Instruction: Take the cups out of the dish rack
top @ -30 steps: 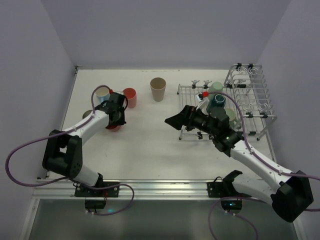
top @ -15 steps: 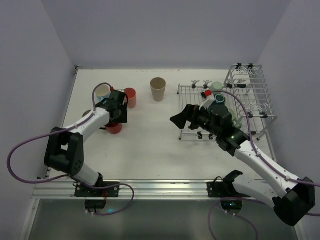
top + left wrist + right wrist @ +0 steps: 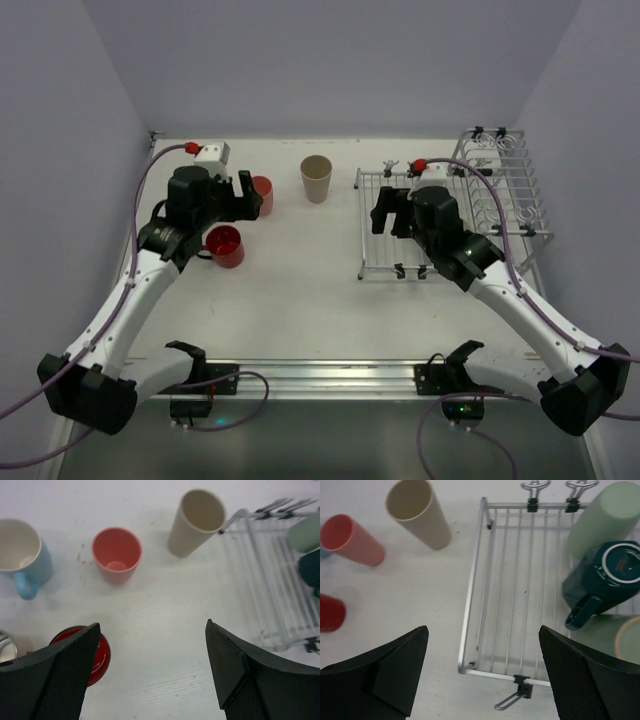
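Note:
Standing upright on the table are a red mug [image 3: 225, 245], a pink cup [image 3: 116, 555], a beige tumbler [image 3: 196, 522] and a light blue mug [image 3: 20, 555]. My left gripper [image 3: 152, 630] hovers open and empty above them, with the red mug [image 3: 97, 655] beside its left finger. The silver dish rack [image 3: 472, 590] lies on the right. It holds a sage green cup [image 3: 602, 517], a dark teal mug [image 3: 605, 580] upside down, and part of another cup [image 3: 625, 635]. My right gripper [image 3: 483, 630] hangs open over the rack's near left corner, empty.
The rack's raised section of wire loops [image 3: 500, 190] stands at the far right, close to the right wall. A shiny metal object [image 3: 5, 647] shows at the left edge beside the red mug. White walls close the table on three sides.
My left gripper opened, let go of the red mug and rose away from it. The right arm swung right, from beside the rack to above its left part.

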`<state>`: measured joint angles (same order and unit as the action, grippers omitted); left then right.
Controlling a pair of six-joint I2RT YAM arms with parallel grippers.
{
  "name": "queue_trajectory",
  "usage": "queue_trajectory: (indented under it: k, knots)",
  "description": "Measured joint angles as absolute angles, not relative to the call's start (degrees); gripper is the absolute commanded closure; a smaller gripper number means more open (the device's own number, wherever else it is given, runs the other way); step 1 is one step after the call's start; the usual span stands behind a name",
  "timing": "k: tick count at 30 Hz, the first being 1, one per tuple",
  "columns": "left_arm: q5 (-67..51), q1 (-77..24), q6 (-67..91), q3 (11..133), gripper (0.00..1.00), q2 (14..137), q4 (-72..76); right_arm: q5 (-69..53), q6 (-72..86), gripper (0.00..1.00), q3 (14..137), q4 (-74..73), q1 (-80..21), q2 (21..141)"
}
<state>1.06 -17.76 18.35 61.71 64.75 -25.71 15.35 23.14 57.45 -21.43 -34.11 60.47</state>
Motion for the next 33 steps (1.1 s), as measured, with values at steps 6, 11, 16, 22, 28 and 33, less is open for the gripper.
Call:
queue_trajectory:
  k: [6, 11, 16, 22, 28, 33]
  knots:
    - [-11.66, -17.76, 18.39, 53.89, 0.06, 48.84, -18.61, 31.64, 18.31, 0.02, 66.02, -26.06, -33.47, 72.44]
    - [-18.41, -17.76, 18.37, 46.63, 0.05, 40.10, -16.32, 38.54, 15.81, 0.01, 71.44, -27.92, -30.65, 81.21]
    - [-20.49, -19.18, 18.33, 41.54, 0.05, 33.39, -15.38, 43.24, 14.24, 0.01, 72.95, -28.77, -27.16, 85.82]
    - [-20.14, -26.44, 17.23, 39.99, 0.05, 31.22, -14.02, 45.98, 11.73, 0.01, 72.99, -27.83, -23.49, 88.64]
    - [-18.09, -31.90, 15.99, 39.27, 0.05, 31.05, -14.66, 44.91, 11.86, 0.01, 72.97, -25.47, -22.33, 90.32]
    - [-17.02, -34.79, 15.40, 39.18, 0.05, 30.68, -14.68, 43.66, 14.15, 0.01, 72.95, -24.12, -21.96, 91.26]
